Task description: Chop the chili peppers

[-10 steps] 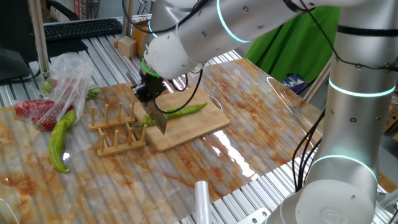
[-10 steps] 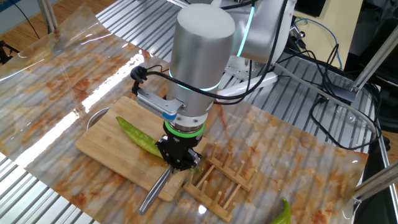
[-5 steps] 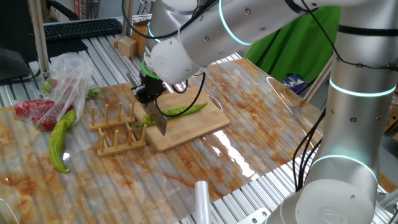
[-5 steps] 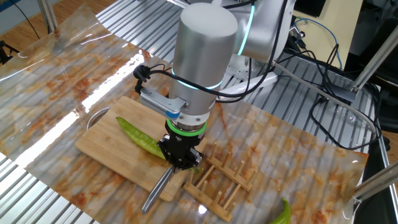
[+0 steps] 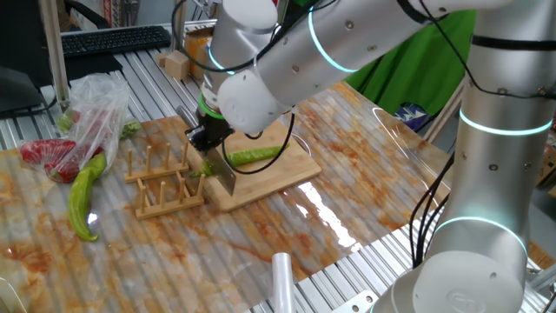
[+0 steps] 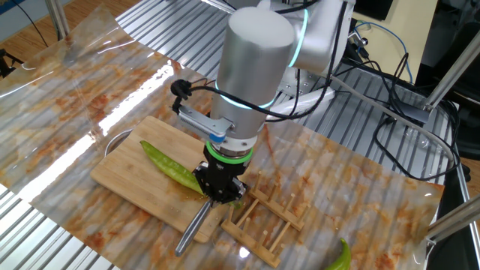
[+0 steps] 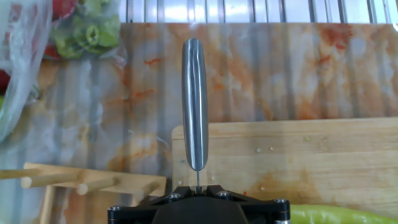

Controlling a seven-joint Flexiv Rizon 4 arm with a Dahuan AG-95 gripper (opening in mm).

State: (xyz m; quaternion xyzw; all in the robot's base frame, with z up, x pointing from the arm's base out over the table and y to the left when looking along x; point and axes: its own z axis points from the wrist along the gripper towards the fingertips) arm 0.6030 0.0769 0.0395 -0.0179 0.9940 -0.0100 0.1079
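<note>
Over the cutting board [image 5: 278,178], the end effector [image 6: 218,189] is clamped tight on a knife [image 5: 222,170]. Its blade sits at the chili pepper [image 5: 254,156]'s stem end; I'd press straight down, edge square across it.

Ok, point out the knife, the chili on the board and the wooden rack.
knife [image 7: 194,106], hand view, middle of its handle
chili [image 6: 168,166], the other fixed view, middle of its body
wooden rack [image 5: 162,188], one fixed view, its base

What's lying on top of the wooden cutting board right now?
A green chili pepper lies across the cutting board, and the knife meets it near one end. That end is hidden behind the gripper.
</note>
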